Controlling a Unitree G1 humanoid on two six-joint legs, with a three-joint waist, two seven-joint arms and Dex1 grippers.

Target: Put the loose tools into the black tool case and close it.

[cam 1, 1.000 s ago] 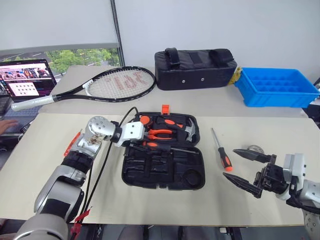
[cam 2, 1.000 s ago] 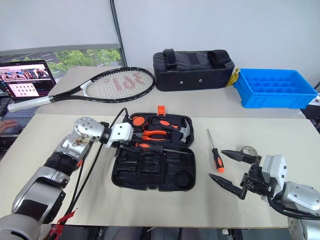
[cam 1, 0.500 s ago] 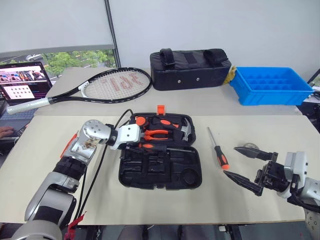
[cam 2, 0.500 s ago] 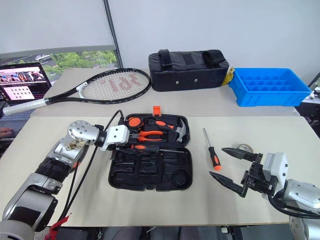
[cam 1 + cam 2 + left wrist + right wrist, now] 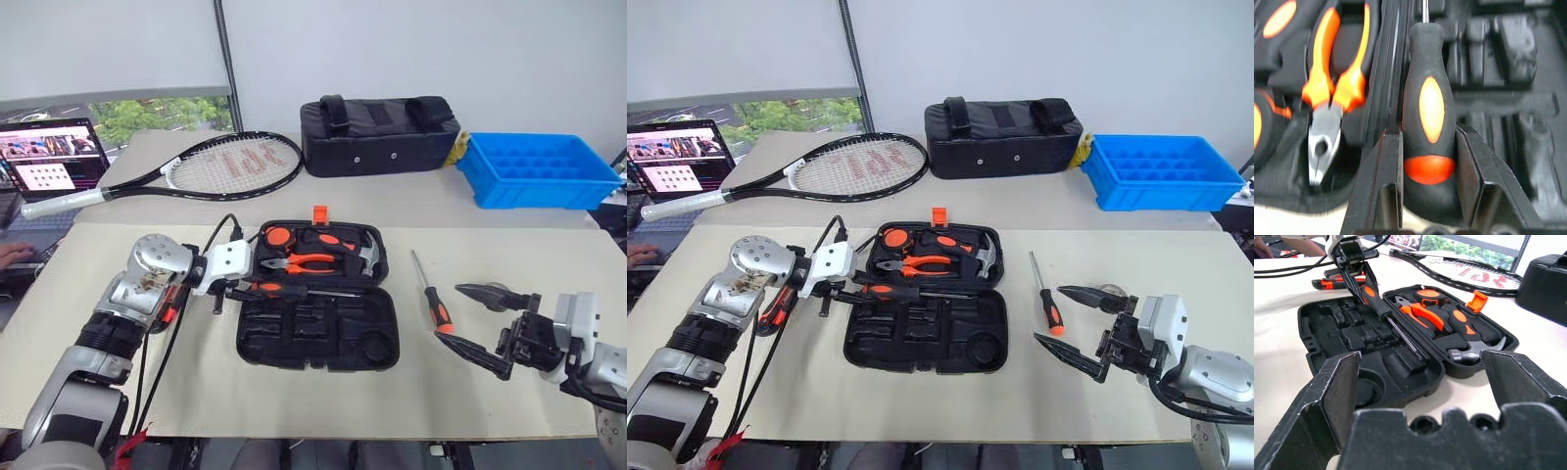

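Gripping an orange-and-black screwdriver [image 5: 1429, 122] over the open black tool case [image 5: 318, 338].
Left gripper [image 5: 227, 284] clamps its handle at the case's nine o'clock edge; right gripper [image 5: 485, 321] gapes empty at three o'clock on the desk [image 5: 294, 392].

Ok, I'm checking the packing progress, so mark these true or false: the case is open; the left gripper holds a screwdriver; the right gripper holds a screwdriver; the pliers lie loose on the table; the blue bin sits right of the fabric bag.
1. The black tool case is open: true.
2. The left gripper holds a screwdriver: true.
3. The right gripper holds a screwdriver: false, it is open and empty.
4. The pliers lie loose on the table: false, they sit in the case.
5. The blue bin sits right of the fabric bag: true.
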